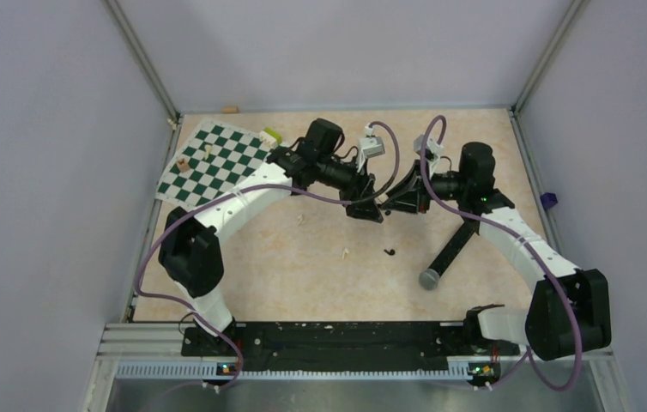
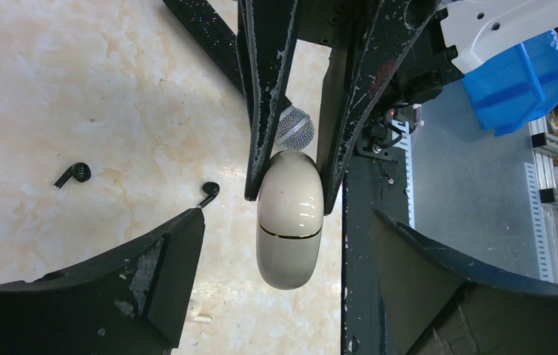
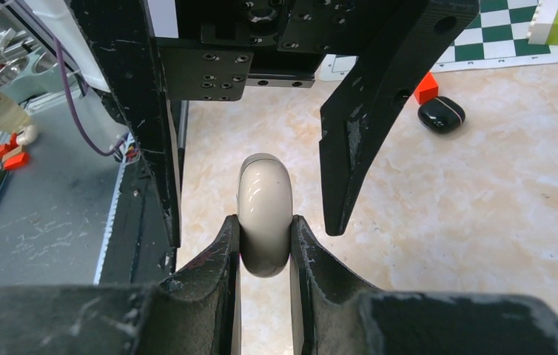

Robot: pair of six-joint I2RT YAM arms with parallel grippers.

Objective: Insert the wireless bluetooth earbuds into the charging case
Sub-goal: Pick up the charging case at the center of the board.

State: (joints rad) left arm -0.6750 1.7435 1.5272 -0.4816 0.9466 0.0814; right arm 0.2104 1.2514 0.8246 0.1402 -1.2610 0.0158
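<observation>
The black glossy charging case (image 3: 441,115) lies shut on the table beside a small orange-red block (image 3: 425,87); the top view does not show it. Two black earbuds (image 2: 72,174) (image 2: 208,191) lie on the table, seen as a dark speck in the top view (image 1: 389,252). My right gripper (image 3: 263,229) is shut on a cream-white pill-shaped object (image 3: 263,203), held above the table. My left gripper (image 2: 287,214) is open, its fingers (image 2: 150,281) apart on both sides of that cream object (image 2: 288,237), not touching it. Both grippers meet mid-table (image 1: 380,204).
A black microphone with a grey head (image 1: 444,257) lies right of centre. A green-and-white chessboard (image 1: 213,163) with small pieces is at the back left. Small white bits (image 1: 345,253) (image 2: 200,318) lie on the table. A blue bin (image 2: 516,81) stands off the table's near edge.
</observation>
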